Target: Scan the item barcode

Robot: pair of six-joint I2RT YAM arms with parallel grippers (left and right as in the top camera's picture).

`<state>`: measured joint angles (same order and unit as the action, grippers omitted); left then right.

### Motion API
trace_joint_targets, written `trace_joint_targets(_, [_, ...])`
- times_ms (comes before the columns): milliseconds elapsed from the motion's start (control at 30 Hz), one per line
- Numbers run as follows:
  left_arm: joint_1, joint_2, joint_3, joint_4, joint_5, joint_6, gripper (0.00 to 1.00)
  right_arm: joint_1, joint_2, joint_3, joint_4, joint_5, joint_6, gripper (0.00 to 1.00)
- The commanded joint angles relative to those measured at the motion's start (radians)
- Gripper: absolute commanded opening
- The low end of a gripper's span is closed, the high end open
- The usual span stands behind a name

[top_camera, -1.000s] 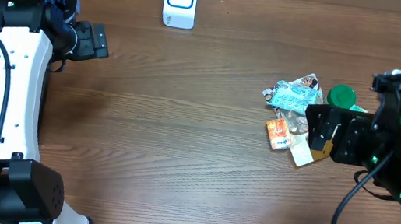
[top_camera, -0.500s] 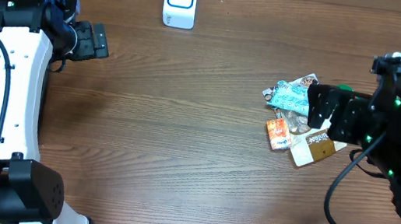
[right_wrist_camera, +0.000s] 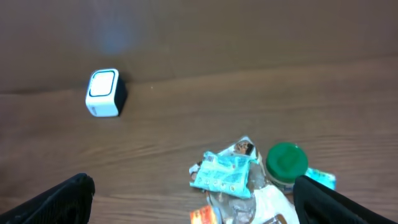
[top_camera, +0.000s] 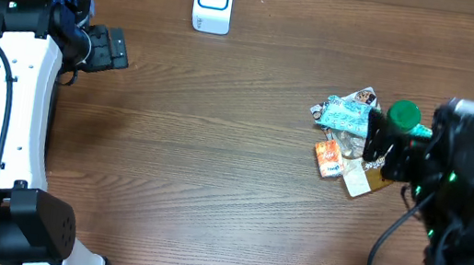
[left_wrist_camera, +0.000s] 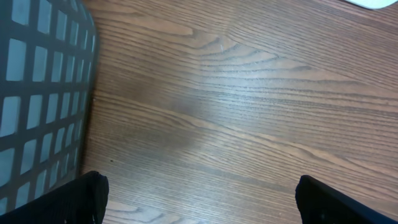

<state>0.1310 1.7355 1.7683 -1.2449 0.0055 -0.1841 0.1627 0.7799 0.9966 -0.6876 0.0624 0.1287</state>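
Right wrist shows the packet pile (right_wrist_camera: 227, 171) between its spread fingers (right_wrist_camera: 56, 202).

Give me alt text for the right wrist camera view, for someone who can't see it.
A small pile of snack packets and a green-lidded container sit on a wooden table. A white scanner stands apart at upper left.

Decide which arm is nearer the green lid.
Right. The right arm has its jaws high above the table, on the green lid's side; the left arm sits far across the table, by the basket.
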Motion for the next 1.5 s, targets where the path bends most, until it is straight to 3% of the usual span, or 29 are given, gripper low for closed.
trace_joint_targets(0, [0.000,0.005,0.007,0.000,-0.006,-0.003,1.00,-0.016,-0.110,-0.139,0.076,-0.026,-0.034,1.00])
trace_joint_targets(433, [0.000,0.005,0.007,0.000,-0.006,-0.003,0.99,-0.085,-0.584,-0.689,0.445,-0.028,-0.033,1.00])
trace_joint_targets(700, [0.000,0.005,0.007,0.000,-0.006,-0.003,1.00,-0.085,-0.750,-0.951,0.612,-0.070,-0.032,1.00])
trace_joint_targets(1467, [0.000,0.005,0.007,0.000,-0.006,-0.003,0.99,-0.085,-0.778,-0.989,0.608,-0.072,-0.032,1.00])
